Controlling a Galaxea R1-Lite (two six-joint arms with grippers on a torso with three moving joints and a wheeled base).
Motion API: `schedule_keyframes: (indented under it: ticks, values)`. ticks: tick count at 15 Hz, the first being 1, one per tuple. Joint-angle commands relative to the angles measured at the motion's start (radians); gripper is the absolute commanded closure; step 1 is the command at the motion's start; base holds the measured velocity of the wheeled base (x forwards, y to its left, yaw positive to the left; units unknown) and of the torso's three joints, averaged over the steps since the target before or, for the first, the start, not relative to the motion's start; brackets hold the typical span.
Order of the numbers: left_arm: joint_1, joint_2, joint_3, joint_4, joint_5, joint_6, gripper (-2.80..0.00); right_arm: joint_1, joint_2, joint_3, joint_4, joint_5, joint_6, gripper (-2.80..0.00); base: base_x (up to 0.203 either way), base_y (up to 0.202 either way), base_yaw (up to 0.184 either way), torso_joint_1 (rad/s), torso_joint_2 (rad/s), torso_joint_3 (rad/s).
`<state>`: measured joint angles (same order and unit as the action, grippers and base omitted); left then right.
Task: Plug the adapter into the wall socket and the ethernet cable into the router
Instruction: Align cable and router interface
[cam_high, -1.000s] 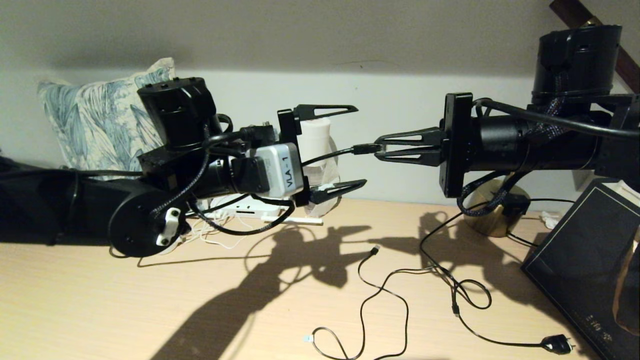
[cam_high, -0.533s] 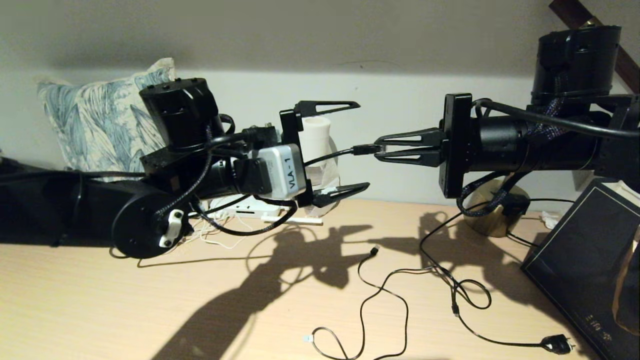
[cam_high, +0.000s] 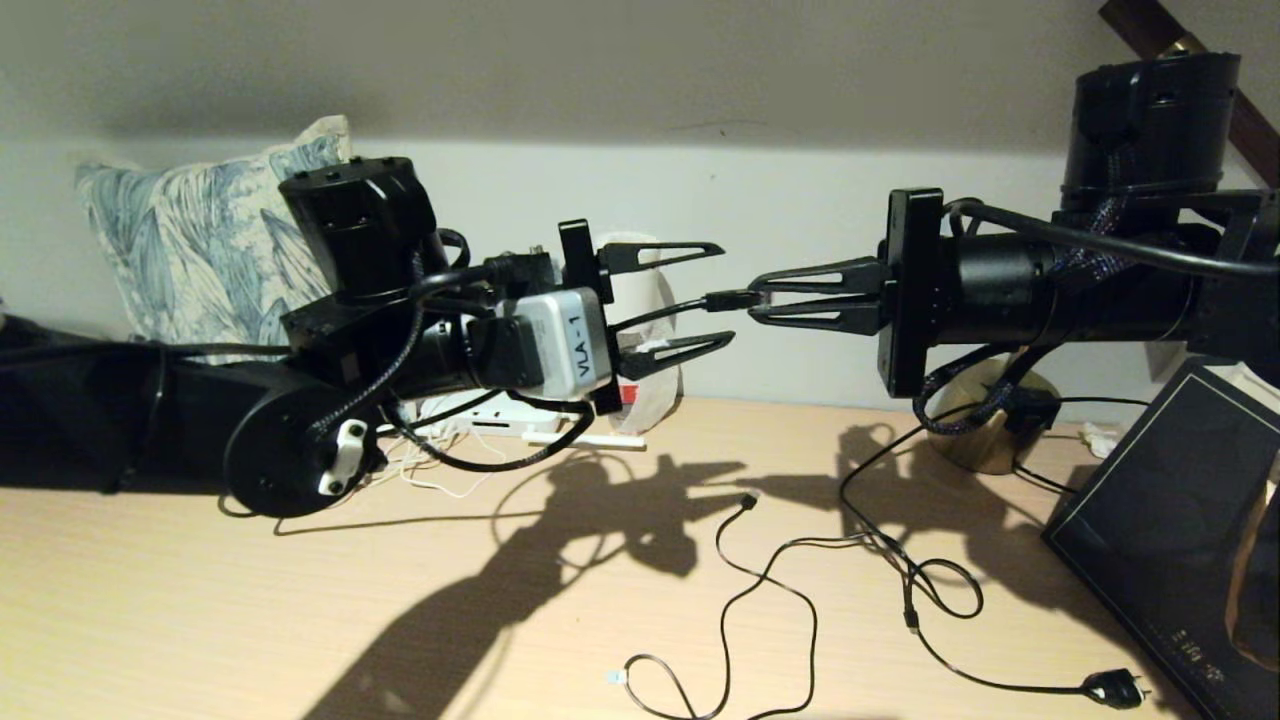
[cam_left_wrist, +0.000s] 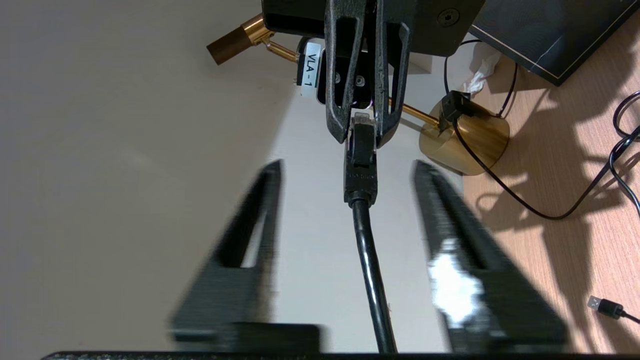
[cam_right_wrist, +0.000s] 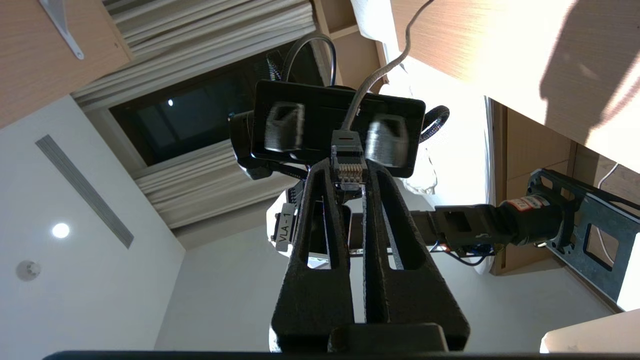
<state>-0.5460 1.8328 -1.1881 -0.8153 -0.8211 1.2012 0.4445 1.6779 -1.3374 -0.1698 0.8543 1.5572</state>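
Gripping the ethernet cable (cam_high: 735, 298) plug mid-air above the desk (cam_high: 600, 560), right gripper (cam_high: 760, 300) hands over; left gripper (cam_high: 722, 295) fingers, open astride the cord, must pinch next.

Warm, dim light falls from the upper right, throwing hard arm shadows across the tabletop (cam_high: 150, 600). The left gripper (cam_left_wrist: 347, 250) fingers (cam_left_wrist: 240, 260) smear with motion blur; room light bleaches some surfaces in the right wrist view.

Head camera looks down over the table (cam_high: 300, 620); both wrist cameras face each other closely, sharing the ethernet cable (cam_left_wrist: 361, 150).
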Motion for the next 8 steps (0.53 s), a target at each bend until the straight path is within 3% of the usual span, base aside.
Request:
schedule_keyframes:
  ticks: [1, 8]
  values:
    - [-0.003, 0.002, -0.001, -0.009, -0.004, 0.005, 0.00, 0.000, 0.002, 0.000, -0.002, 0.005, 0.009, 0.00, 0.000, 0.000, 0.000, 0.000, 0.00, 0.000]
    - [-0.006, 0.003, 0.001, -0.010, -0.004, 0.005, 0.00, 0.002, 0.002, -0.001, -0.001, 0.005, 0.008, 0.00, 0.000, 0.000, 0.000, 0.000, 0.00, 0.000]
